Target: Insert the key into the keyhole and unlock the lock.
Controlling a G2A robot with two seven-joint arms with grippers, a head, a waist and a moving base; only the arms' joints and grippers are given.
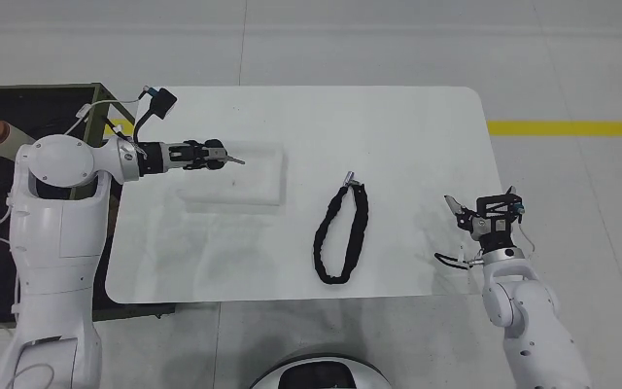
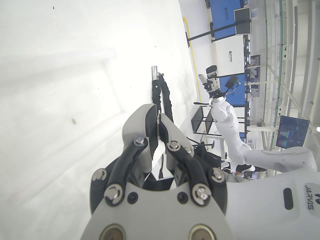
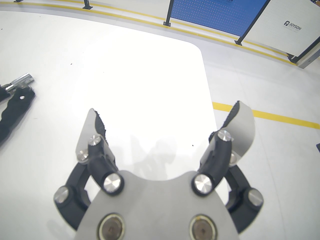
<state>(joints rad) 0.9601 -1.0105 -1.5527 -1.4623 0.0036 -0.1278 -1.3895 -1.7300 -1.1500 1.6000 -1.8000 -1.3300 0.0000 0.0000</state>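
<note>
A black fabric-covered chain lock lies in a loop at the table's middle, its silver cylinder end pointing away from me. In the left wrist view the lock lies beyond the fingers, silver end farthest. My left gripper hovers over a white tray, shut on a thin metal key whose tip points toward the lock. My right gripper sits at the table's right front edge, open and empty. In the right wrist view the lock's end lies off to one side.
A shallow white tray sits on the white table beneath the left gripper. A dark cart stands off the table's left edge. Bare tabletop lies between the lock and the right gripper.
</note>
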